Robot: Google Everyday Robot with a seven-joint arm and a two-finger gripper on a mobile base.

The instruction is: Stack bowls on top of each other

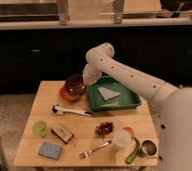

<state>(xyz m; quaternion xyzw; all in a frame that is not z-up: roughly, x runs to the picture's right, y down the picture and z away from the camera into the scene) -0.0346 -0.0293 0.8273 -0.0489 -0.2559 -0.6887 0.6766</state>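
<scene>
The dark maroon bowl (75, 84) sits tilted over the orange bowl (65, 94) at the back left of the wooden table (84, 122); only the orange bowl's front-left rim shows beneath it. My gripper (87, 80) is at the maroon bowl's right rim, shut on it, with the white arm reaching in from the right.
A green tray (130, 102) holding a grey cloth (109, 92) lies right of the bowls. In front are a white-headed utensil (69, 110), a green cup (40, 128), a brown box (64, 133), a blue sponge (50, 149), a fork (95, 148), a white cup (121, 140) and a metal cup (149, 147).
</scene>
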